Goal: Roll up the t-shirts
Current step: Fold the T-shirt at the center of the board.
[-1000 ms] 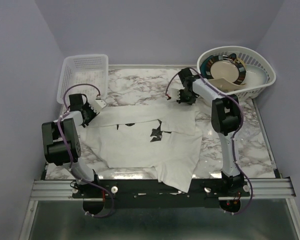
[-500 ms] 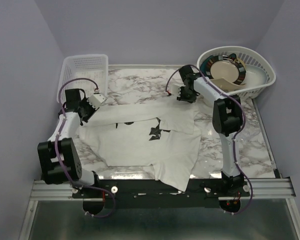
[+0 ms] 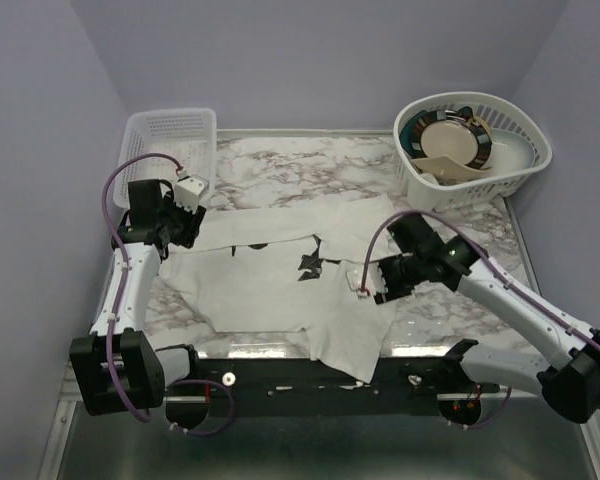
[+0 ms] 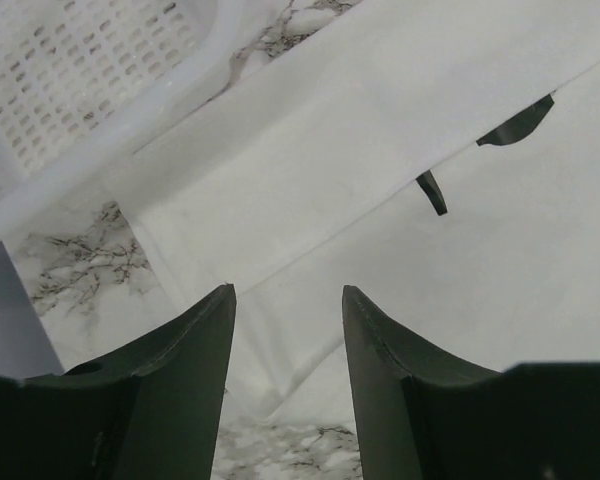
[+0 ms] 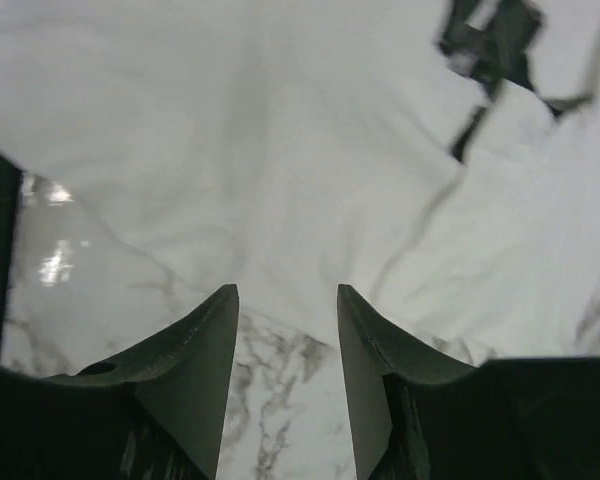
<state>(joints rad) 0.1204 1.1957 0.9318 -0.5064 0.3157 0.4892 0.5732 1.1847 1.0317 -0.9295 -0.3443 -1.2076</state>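
A white t-shirt (image 3: 280,285) lies spread on the marble table, with black printed marks (image 3: 310,265) on its chest and one sleeve hanging over the near edge. My left gripper (image 3: 180,232) is at the shirt's far left corner. In the left wrist view, this left gripper (image 4: 285,290) is open over a folded edge of the t-shirt (image 4: 380,170), holding nothing. My right gripper (image 3: 382,290) is raised over the shirt's right side. The right wrist view shows the right gripper (image 5: 285,288) open over bare marble, the t-shirt (image 5: 280,150) edge just ahead.
A white rectangular lattice basket (image 3: 170,140) stands at the back left, close behind the left gripper, and the same basket (image 4: 80,70) fills the left wrist view's upper left. A round white basket (image 3: 525,150) holding dishes stands at the back right.
Both grippers have opened and let go of the shirt. The right arm swung from the shirt's far edge to its near right side. The left arm drew back slightly.
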